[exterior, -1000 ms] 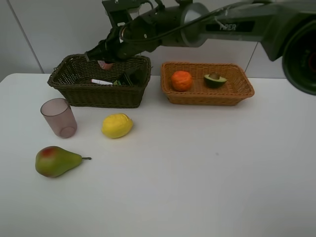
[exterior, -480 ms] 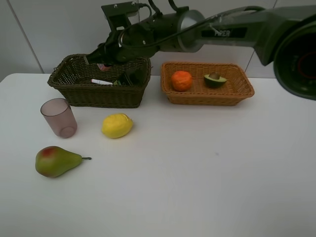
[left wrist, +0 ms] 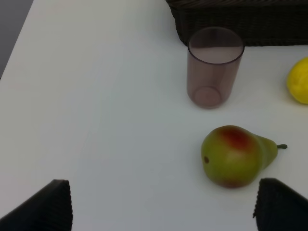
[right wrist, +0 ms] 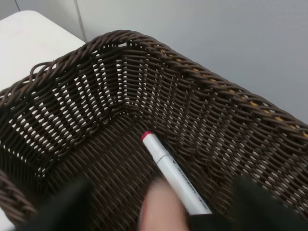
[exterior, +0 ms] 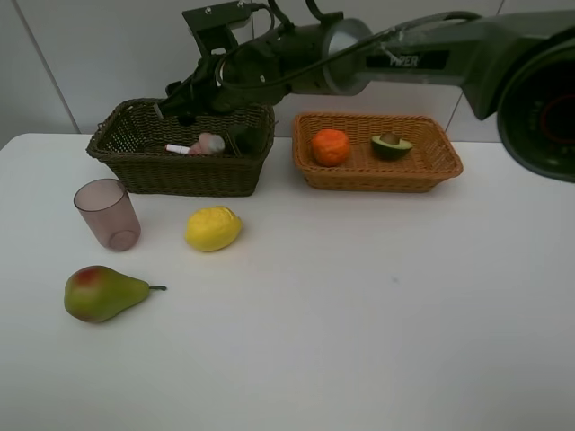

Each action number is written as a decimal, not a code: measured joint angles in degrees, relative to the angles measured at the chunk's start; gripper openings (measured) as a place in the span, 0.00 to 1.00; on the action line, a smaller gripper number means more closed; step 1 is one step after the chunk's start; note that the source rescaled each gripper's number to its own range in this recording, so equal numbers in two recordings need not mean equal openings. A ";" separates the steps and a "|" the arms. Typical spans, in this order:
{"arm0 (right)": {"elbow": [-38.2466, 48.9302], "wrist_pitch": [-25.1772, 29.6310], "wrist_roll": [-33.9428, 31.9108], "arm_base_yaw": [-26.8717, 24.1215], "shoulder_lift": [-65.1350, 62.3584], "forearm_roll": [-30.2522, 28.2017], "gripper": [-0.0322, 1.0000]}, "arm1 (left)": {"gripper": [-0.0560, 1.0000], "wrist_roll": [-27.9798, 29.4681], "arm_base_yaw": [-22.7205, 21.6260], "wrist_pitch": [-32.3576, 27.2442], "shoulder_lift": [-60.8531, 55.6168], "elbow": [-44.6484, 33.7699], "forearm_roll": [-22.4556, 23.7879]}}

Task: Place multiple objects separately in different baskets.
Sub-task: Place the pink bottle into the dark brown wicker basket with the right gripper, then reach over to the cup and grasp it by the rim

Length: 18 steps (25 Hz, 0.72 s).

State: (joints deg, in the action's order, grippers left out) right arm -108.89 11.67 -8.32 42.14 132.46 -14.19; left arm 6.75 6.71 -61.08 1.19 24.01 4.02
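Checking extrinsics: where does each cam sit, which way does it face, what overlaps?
Exterior high: up high, looking down at white table, dark basket, tan basket, wall behind; right arm over the dark basket.
Left wrist: on left arm, looking down at cup, pear, lemon; open jaws at frame edges.
Right wrist: above dark basket, looking in at marker, blurred pink bottle; jaws blurred either side.
Shared: dark basket in all three; cup, pear, lemon in exterior and left wrist.

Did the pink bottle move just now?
Yes. The pink bottle dropped from the right gripper down into the dark basket, beside the white marker.
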 joint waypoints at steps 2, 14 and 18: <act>0.00 0.06 0.00 0.00 0.00 0.00 0.93 | 1.00 0.00 0.00 0.00 0.00 0.00 0.00; 0.00 1.99 0.00 0.00 0.00 0.00 0.99 | 1.00 0.00 0.00 0.00 0.00 0.00 0.00; 0.00 8.01 0.00 0.00 -1.15 0.00 1.00 | 1.00 0.00 0.00 0.00 0.00 0.00 0.00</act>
State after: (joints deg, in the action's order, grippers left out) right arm -108.89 19.68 -8.32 42.14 131.31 -14.19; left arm 6.75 6.71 -61.08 1.19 24.01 4.02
